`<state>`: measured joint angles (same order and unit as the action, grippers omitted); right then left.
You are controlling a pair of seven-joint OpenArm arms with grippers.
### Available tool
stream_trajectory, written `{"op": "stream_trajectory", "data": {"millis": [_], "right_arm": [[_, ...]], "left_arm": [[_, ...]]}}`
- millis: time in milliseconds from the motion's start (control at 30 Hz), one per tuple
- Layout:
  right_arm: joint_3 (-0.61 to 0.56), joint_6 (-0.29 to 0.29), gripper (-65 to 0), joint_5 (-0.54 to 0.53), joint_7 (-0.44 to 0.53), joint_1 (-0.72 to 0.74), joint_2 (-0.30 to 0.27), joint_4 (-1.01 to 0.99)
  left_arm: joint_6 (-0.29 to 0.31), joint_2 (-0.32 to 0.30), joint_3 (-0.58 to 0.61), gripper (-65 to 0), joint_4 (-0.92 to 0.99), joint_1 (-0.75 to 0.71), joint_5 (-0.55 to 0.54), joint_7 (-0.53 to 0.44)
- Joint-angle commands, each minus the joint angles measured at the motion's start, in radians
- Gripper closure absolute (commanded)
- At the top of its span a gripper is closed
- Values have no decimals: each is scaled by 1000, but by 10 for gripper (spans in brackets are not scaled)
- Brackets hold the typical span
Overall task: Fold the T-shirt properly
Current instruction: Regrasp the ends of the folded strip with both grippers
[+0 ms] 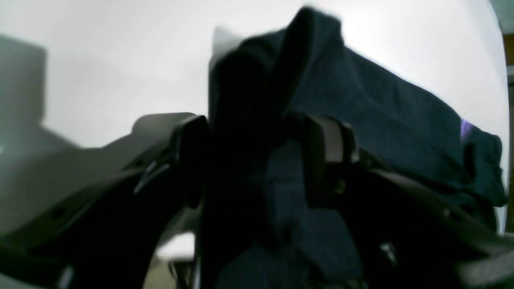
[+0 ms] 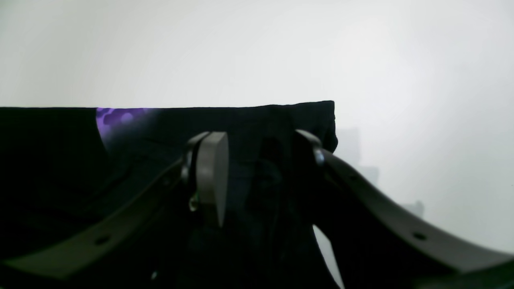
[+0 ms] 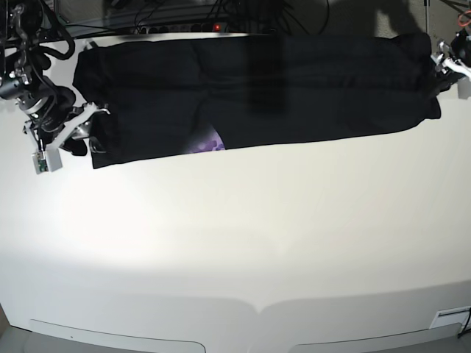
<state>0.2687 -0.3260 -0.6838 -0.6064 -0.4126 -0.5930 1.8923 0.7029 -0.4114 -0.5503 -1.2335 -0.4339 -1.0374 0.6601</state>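
Left gripper (image 1: 257, 160): jaws part open, a bunched fold of the T-shirt (image 1: 381, 120) between the 2 pads; gripping or only straddling, cannot tell. Right gripper (image 2: 261, 176): jaws likewise part open, the shirt's edge between them and running off to its left. Purple print visible only as a sliver in the wrist views. Seen only from the base view: T-shirt (image 3: 257, 88) stretched as a long dark band across the far side of the white table (image 3: 243, 243), 1 gripper at each end.
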Motion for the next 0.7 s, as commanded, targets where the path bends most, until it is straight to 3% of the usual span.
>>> {"op": "stream_trajectory", "data": {"millis": [0, 167, 300, 400, 567, 667], "right_arm": [[10, -8, -267, -1, 22, 8, -17, 16], [10, -8, -267, -1, 23, 8, -17, 16], [10, -8, -267, -2, 27, 8, -17, 16], [10, -8, -267, -2, 31, 8, -16, 16], [10, -8, -267, -2, 31, 8, -16, 16], [10, -8, -267, -2, 31, 8, -17, 16]], "left_arm": [[-5, -7, -6, -361, 7, 0, 21, 8], [-5, 4, -6, -361, 52, 1, 21, 77], [-5, 18, -6, -360, 54, -4, -79, 208], [-5, 38, -6, -360, 54, -4, -152, 254], [-5, 87, -6, -354, 54, -4, -100, 237], [-5, 96, -6, -310, 54, -4, -34, 118]]}}
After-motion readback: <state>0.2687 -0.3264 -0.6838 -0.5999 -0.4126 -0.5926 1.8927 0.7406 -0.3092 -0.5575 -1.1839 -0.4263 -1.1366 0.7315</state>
